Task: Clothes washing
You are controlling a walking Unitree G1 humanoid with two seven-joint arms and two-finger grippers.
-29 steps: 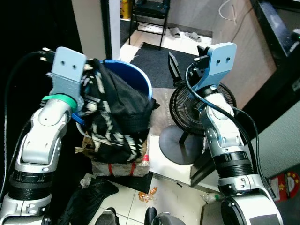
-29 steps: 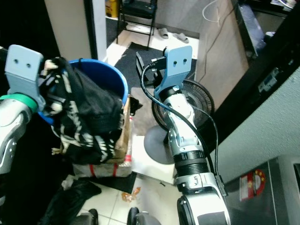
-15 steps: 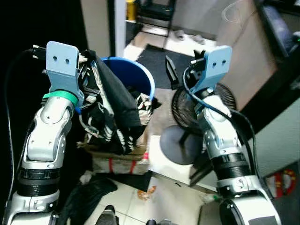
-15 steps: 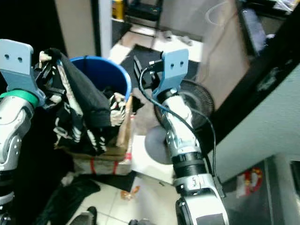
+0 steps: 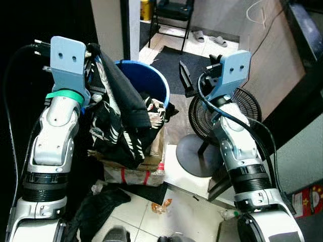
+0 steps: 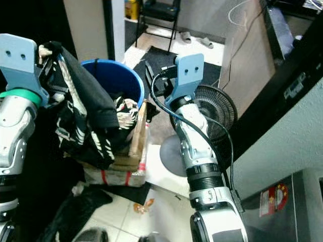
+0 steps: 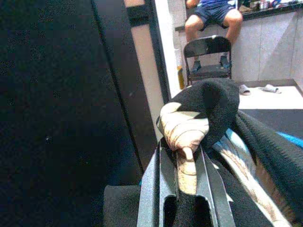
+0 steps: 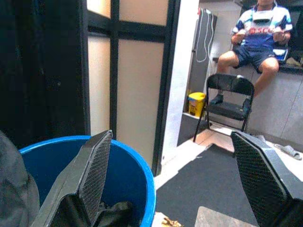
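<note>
Clothes hang from our left claw, clenched on a cream-and-black fold — now lifted farther out of the blue bucket than a second ago, draping over its rim. Our left arm stays raised, elbow bent. Our right claw hovers spread beside the bucket, near the fan.

Seated person head cut off; bucket partly behind garment.

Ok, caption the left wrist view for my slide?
Left claw shut on a black-and-cream garment, with a folding chair behind.
</note>
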